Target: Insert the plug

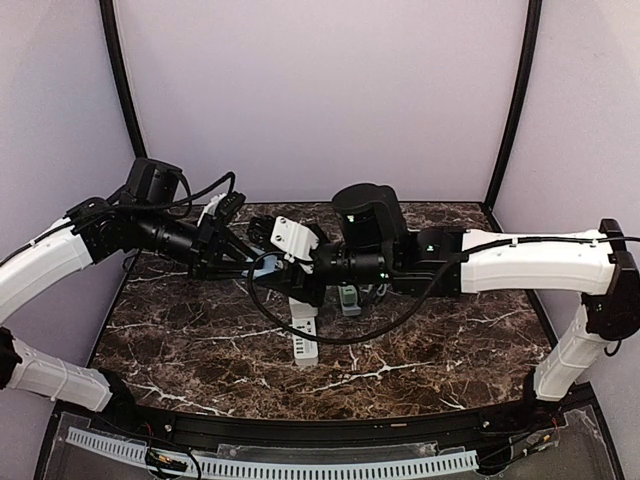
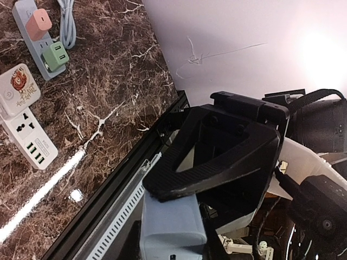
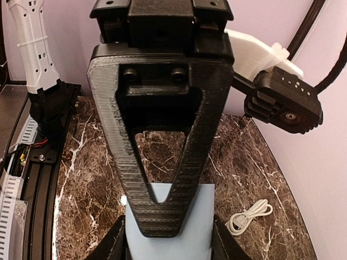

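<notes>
- The light-blue plug [image 3: 198, 227] is being held in the air above the dark marbled counter [image 1: 420, 350], between the two arms where they are meeting in the top view.
- The right hand [image 3: 162, 233] is clamping the plug: its ribbed black finger is lying across the block's upper face, and the other finger is showing at both lower corners under it.
- The left hand [image 2: 165, 203] is gripping the same plug from the other side. Its upper finger is pressing on the top of the block, while the lower finger is hiding behind it.
- A white power strip [image 2: 30, 138] is lying on the counter below, well apart from the plug, and showing one universal socket and a row of green ports.
- A white cube adapter [image 2: 19, 89] is sitting on that strip and bearing a round red-orange emblem; the writing beside it is too small to read.
- A grey strip [image 2: 33, 46] is carrying a pink adapter [image 2: 39, 23] and a green adapter [image 2: 56, 56], with a white cable [image 2: 66, 24] running just beside it.
- A coiled white cord [image 3: 249, 215] is resting on the counter in the right wrist view.
</notes>
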